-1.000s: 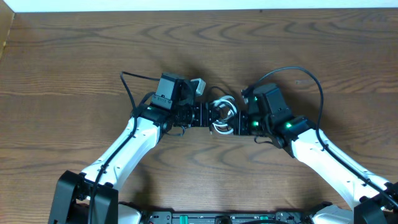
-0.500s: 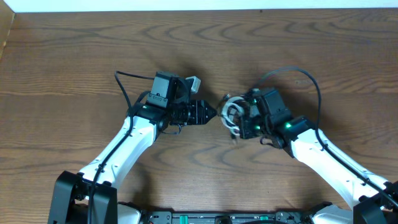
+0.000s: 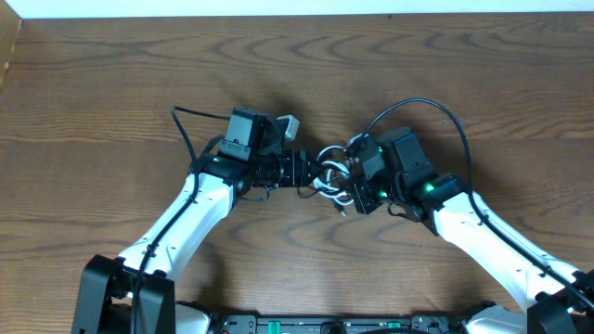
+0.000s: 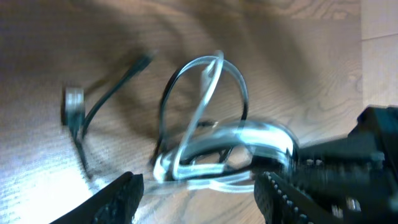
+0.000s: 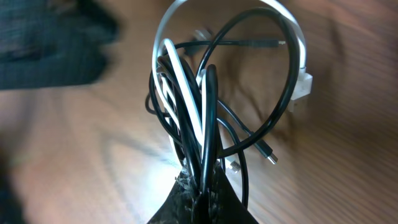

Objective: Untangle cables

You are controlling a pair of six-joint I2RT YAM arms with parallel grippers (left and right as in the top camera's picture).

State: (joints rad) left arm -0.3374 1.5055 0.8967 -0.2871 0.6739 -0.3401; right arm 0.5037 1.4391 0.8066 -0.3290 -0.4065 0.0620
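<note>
Left end effector [image 3: 312, 173] and right end effector [image 3: 347, 182] sit nose to nose at mid-worktop [image 3: 111, 83] in the overhead view. The cables [image 3: 330, 167] are right between them, a small knot of white and black loops. A thick arm wire [image 3: 457, 121] arcs behind the right arm, well clear of the knot. Right's tip is buried in the loops. Left's tips reach the knot's left edge, and from up here I can't tell whether they touch.

Left wrist view now. The right arm's dark bulk [image 4: 354, 162] crowds in from the right, blurred. The loops stand upright off the wood, arching high, and a black strand trails left to a plug [image 4: 73, 107] hanging in the air. The fingers [image 4: 124, 193] are spread wide at the bottom edge, gripping nothing, with the bundle just ahead.

Right wrist view. Left's dark shape fills the top-left corner, out of focus. White cable [image 5: 302, 53] sweeps a tall arch, black cable [image 5: 210, 106] rises straight from the grip, and a small tip [image 5: 270, 158] hangs low on the right. The jaws are pinched tight on both cords at the base of the bundle.
</note>
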